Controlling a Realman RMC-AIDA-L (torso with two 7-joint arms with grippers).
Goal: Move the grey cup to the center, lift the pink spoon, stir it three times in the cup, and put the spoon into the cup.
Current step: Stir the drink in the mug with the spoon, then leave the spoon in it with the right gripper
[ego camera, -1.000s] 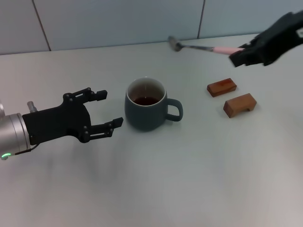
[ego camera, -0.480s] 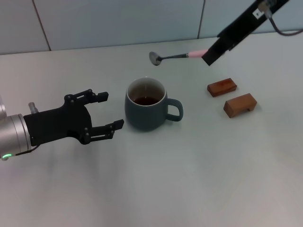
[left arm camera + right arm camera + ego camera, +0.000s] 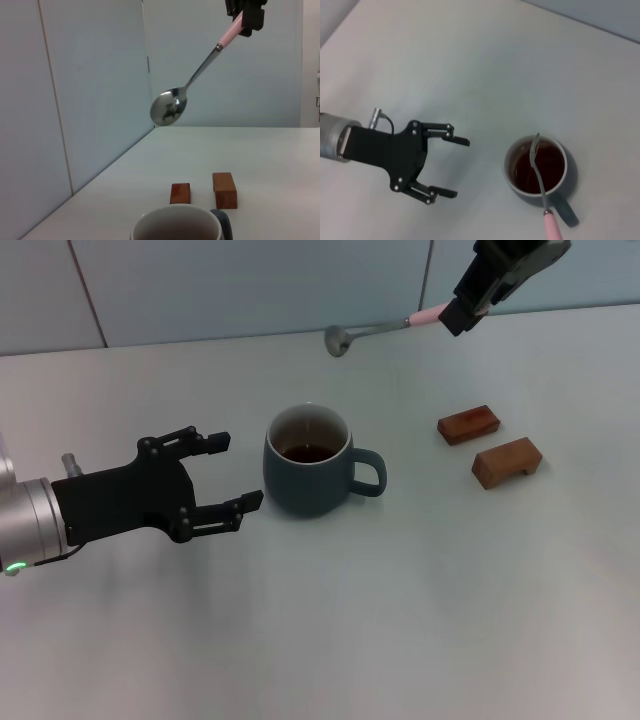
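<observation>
Spoon transfer is proceeding: the right gripper (image 3: 462, 312) is holding the pink spoon (image 3: 385, 328) by its handle, jaws clamped, high above the worktop (image 3: 400, 620). The grey cup (image 3: 312, 460) is standing mid-worktop, handle toward the two wooden blocks (image 3: 490, 445). The left gripper (image 3: 225, 472) is hovering beside the cup, jaws wide. For a clean entry, centre the bowl over the liquid and descend vertically, clearing the rim. The spoon's long axis is slanting, bowl lowest and pointing toward the robot's left.

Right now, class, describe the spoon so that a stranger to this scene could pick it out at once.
Start at the grey cup mid-table, then look above and beyond it toward the back wall. The spoon hangs there in the air, gripped by the right hand. Unlike the two wooden blocks, it is slim, metal-bowled and pink-handled.
</observation>
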